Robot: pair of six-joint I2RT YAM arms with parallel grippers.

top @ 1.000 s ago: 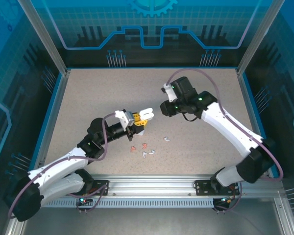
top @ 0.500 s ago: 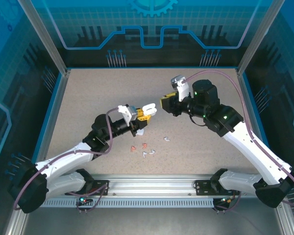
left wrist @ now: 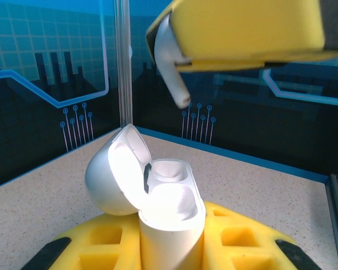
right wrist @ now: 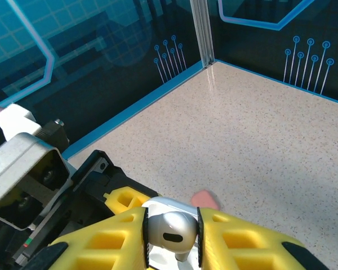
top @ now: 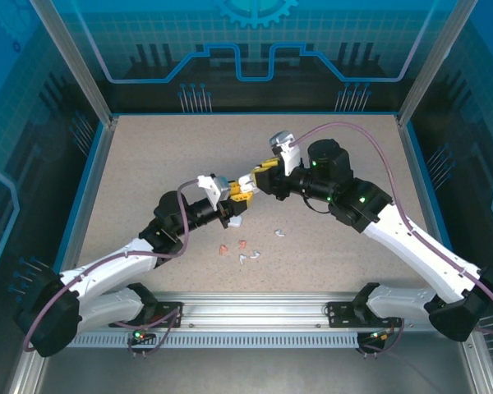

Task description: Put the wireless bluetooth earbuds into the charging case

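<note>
My left gripper (left wrist: 169,250) is shut on the white charging case (left wrist: 170,222), held upright with its lid (left wrist: 110,180) swung open to the left and both wells bare. My right gripper (right wrist: 170,239) is shut on a white earbud (right wrist: 170,229). In the left wrist view that earbud (left wrist: 168,62) hangs stem-down just above the open case. From the top view the two grippers meet over the table's middle, right gripper (top: 260,178) against the case (top: 248,183). Several more earbuds lie on the table: two salmon (top: 223,248) (top: 241,244) and some white (top: 248,257) (top: 279,232).
The speckled table (top: 148,164) is walled by blue panels and aluminium posts. A blurred salmon earbud (right wrist: 204,198) shows on the table past my right fingers. The left wrist's camera housing (right wrist: 22,174) sits close at the lower left of the right wrist view.
My right arm has swung left and brought the earbud over the open case. The left gripper shifted slightly with the case, then held still.
</note>
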